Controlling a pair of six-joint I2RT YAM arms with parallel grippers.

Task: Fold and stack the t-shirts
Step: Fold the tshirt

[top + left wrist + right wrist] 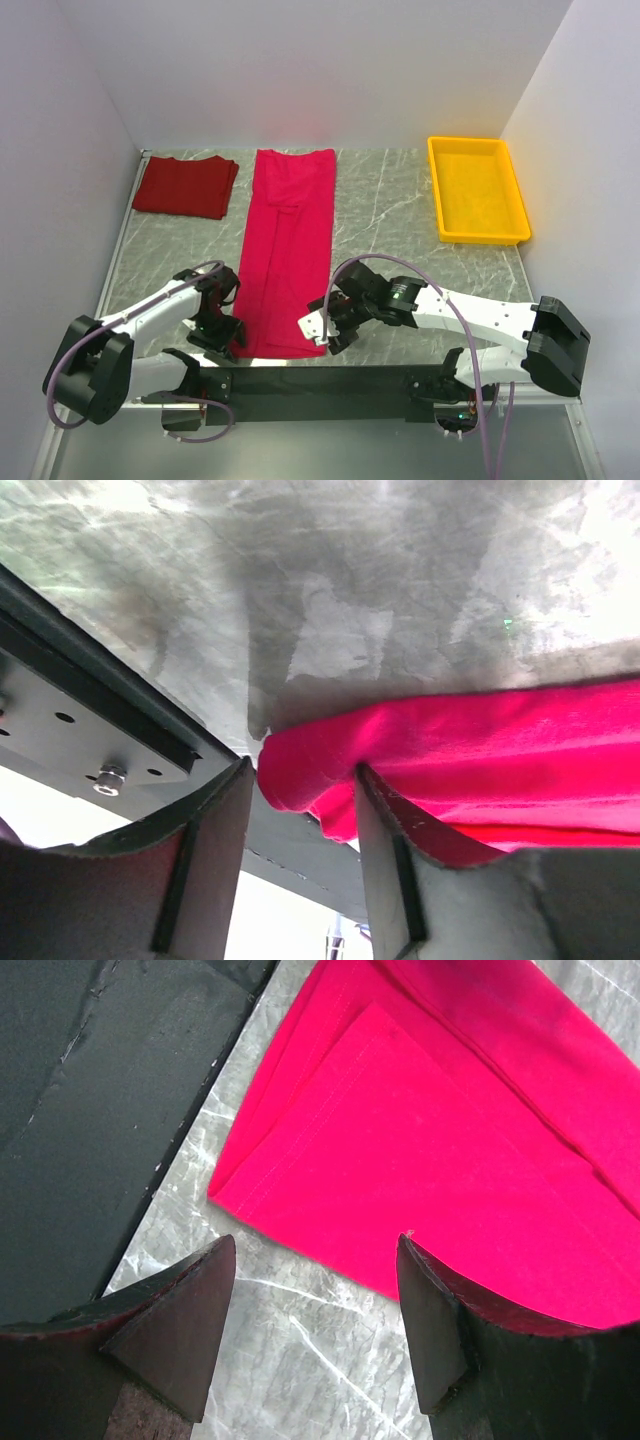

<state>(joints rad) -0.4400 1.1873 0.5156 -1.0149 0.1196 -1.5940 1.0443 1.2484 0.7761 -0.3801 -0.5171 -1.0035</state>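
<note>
**Both grippers at the near corners of the pink shirt**

Top view: the pink shirt (290,250) is laid out as a long, narrow strip down the middle of the table (390,200), its near hem at the table's near edge. The dark red shirt (186,186) is seen folded at the far left, well apart from the pink one. A yellow tray (480,238) is placed at the far right. The left gripper (224,338) is set at the strip's near left corner, the right gripper (325,338) just beside its near right corner.

Left wrist view: a bunched corner of the pink shirt (450,750) is found between the fingers (215,860) of the left gripper (303,780), which are held partly apart. Both fingers appear to be touched by the cloth, but whether it is pinched cannot be told. The base plate (70,720) is seen at the left.

Right wrist view: the right gripper (315,1243) is spread wide and nothing is held. One finger is hung over bare table, the other over the cloth, and the corner of the pink shirt (420,1150) lies just beyond the tips. The base plate (90,1110) is seen at the left.
</note>
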